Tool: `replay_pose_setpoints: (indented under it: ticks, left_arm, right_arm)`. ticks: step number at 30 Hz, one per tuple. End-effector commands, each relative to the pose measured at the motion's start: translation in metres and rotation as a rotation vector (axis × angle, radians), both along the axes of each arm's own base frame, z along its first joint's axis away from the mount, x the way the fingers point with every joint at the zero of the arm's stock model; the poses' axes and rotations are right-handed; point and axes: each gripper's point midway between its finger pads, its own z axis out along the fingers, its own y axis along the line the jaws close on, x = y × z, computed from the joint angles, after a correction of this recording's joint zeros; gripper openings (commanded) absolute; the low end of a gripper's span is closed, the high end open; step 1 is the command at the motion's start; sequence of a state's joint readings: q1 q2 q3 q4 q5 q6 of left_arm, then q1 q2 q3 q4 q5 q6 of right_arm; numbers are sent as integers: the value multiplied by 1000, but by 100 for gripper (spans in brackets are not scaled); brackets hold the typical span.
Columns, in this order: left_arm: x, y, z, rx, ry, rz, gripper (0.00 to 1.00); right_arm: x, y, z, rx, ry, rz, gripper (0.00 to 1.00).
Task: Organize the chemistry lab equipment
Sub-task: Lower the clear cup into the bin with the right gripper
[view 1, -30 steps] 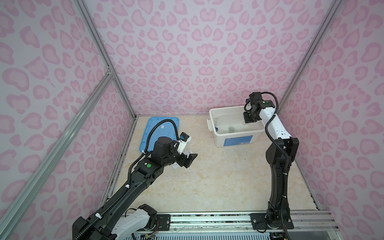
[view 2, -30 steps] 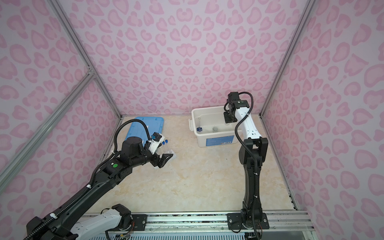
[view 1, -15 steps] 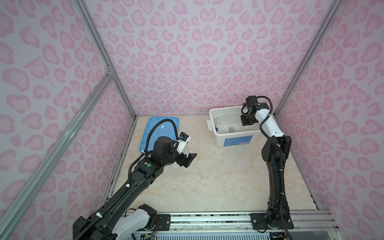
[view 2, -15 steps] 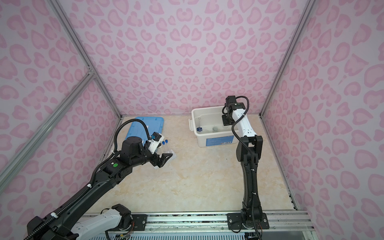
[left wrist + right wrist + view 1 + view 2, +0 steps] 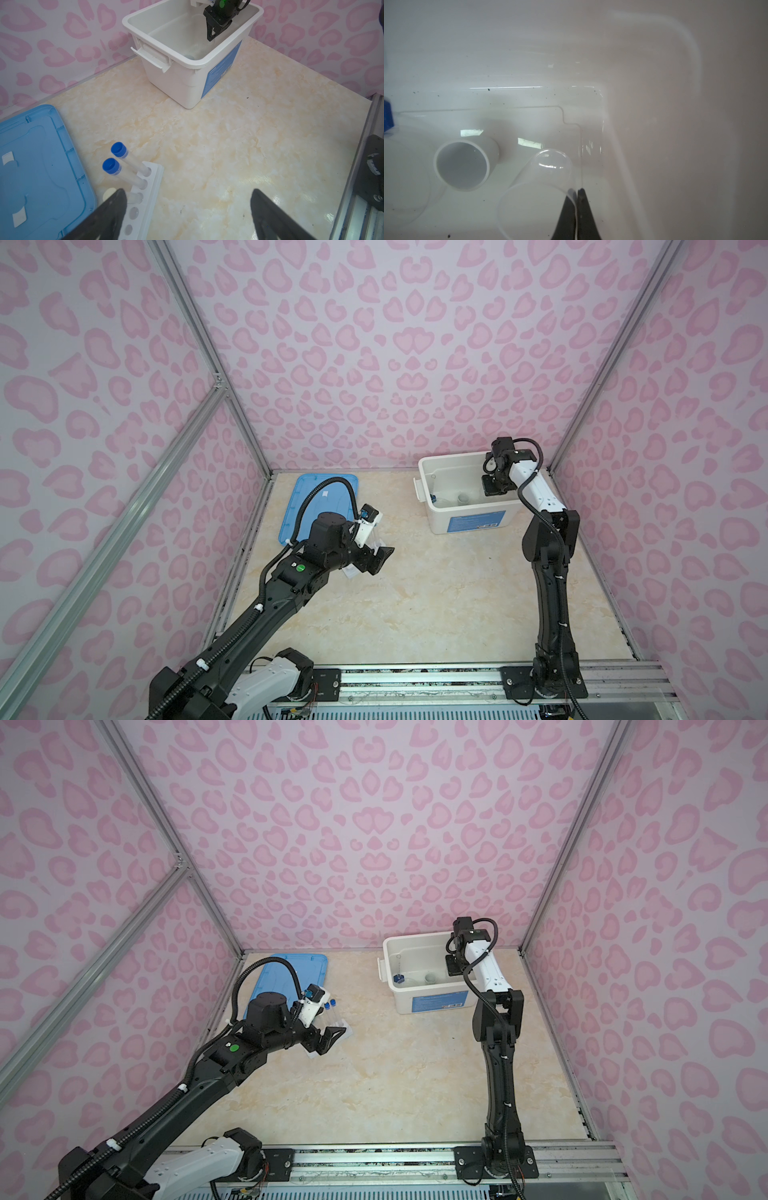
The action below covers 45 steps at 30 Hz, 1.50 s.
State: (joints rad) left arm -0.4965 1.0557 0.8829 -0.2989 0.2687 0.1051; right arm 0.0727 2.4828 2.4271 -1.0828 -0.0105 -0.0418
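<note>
Clear plastic is what the right gripper (image 5: 576, 190) is pinching. Its jaws are closed tight on the rim wall of a clear cup (image 5: 548, 174), which is hanging tilted just ahead of the fingertips, low inside the white bin (image 5: 465, 522). That is the change: a second ago this hand was hovering up at the bin's rim, and in both top views it is now reaching down between the walls, so the cup is being lowered toward the bin floor.

Near the fingertips but apart from the held cup, a small white cup (image 5: 463, 166) is sitting on the floor with its mouth toward the wrist camera. Farther off on that same side the blue-based cylinder (image 5: 398, 978) is showing. So the bin is filling up, and this piece looks one release away from being stored (whether its bottom is touching the floor yet, I cannot tell).

The left gripper (image 5: 188, 192) is not changing at all — it is waiting over the table with its jaws spread wide, holding nothing. Just beside one finger the white rack (image 5: 153, 178) is standing with two blue-capped tubes (image 5: 118, 149) in its holes. A white-capped tube (image 5: 110, 193) is partly hiding behind that finger. Beyond the rack the blue lid (image 5: 41, 166) is lying flat. Rack and tubes are probably coming next — they are the only pieces showing outside the bin.
</note>
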Motion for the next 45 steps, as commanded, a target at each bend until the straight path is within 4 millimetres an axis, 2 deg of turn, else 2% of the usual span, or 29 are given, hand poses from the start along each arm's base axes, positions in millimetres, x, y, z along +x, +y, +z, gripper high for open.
replay_pose_setpoints:
  ticks: [1,19,45]
  left_arm:
    - [3,-1,1,2,-11,-4,94]
    - [8,-1,-5,8,10,-1,94]
    - [12,-1,-7,2,24,-1,94]
  right_arm:
    - [1,2,-10,7,11,7,2]
    - [3,3,-35,17,45,8,1]
    - [2,2,-59,32,82,4,2]
